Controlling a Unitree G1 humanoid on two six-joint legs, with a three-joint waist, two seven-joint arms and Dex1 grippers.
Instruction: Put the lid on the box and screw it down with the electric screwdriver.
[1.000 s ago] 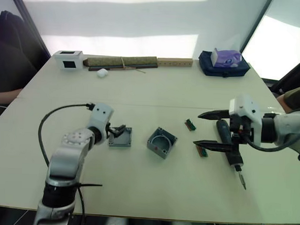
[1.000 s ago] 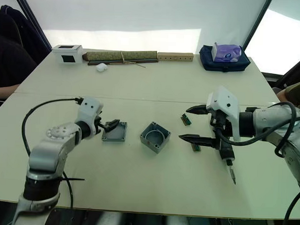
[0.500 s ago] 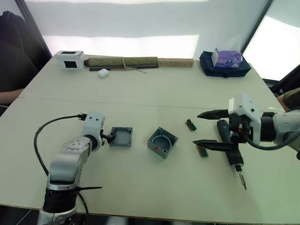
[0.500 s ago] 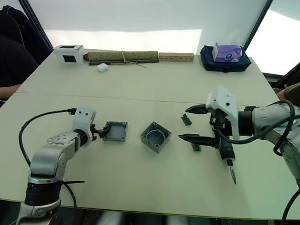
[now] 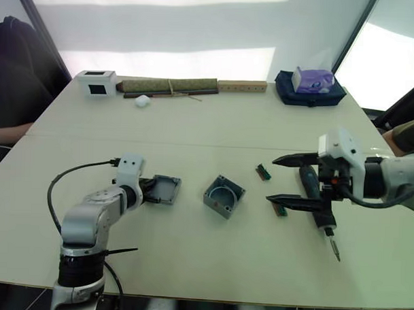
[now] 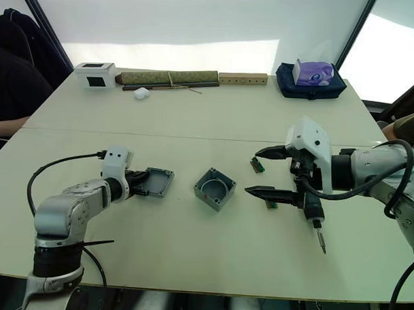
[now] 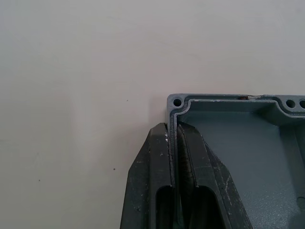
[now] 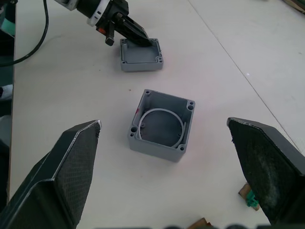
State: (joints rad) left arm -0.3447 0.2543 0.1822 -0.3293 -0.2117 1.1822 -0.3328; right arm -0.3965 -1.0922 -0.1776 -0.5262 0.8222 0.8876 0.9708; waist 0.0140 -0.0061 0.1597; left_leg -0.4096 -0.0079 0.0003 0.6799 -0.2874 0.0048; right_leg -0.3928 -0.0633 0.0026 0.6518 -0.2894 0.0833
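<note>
Pincer fingers of the left arm (image 7: 190,191) are clamping one rim wall of the small flat square grey lid (image 5: 163,189), which is lying hollow side up on the pale bench (image 5: 208,121). Just beside it, the small open grey square box (image 5: 223,195) is sitting untouched. The right pincer (image 5: 286,178) is hanging with its fingers spread wide, over the dark stick-shaped electric screwdriver (image 5: 319,207).
</note>
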